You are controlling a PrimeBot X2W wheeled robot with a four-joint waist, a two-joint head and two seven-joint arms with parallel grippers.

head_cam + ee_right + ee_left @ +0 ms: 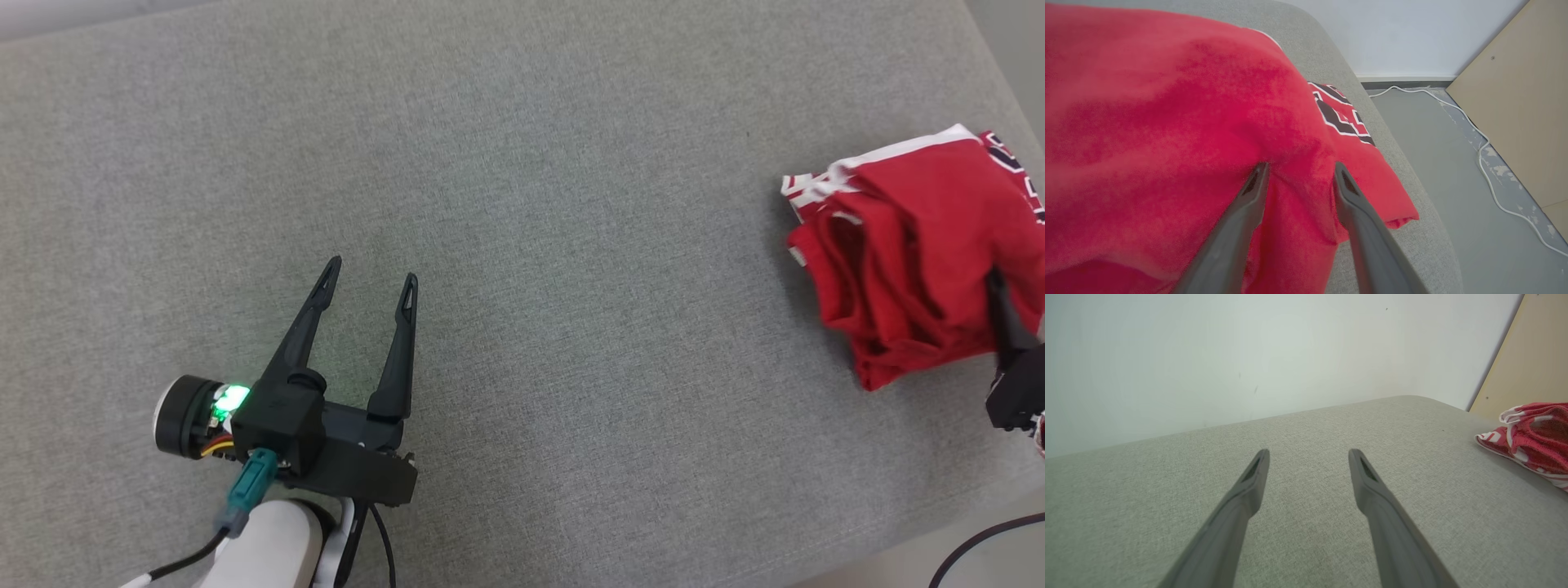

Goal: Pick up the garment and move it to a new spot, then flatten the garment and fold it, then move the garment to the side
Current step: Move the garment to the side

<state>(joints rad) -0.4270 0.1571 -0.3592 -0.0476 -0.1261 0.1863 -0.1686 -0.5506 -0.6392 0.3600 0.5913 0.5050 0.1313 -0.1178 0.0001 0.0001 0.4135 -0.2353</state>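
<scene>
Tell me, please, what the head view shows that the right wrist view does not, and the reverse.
Head view: the left gripper, its long dark fingers spread wide above bare table. Right wrist view: a thin white cable trailing over the grey floor, and a flat tan board beside the white wall. Both: the folded red garment with white trim at the right end of the grey fabric-covered table, and the right gripper, fingers apart against the red cloth.
</scene>
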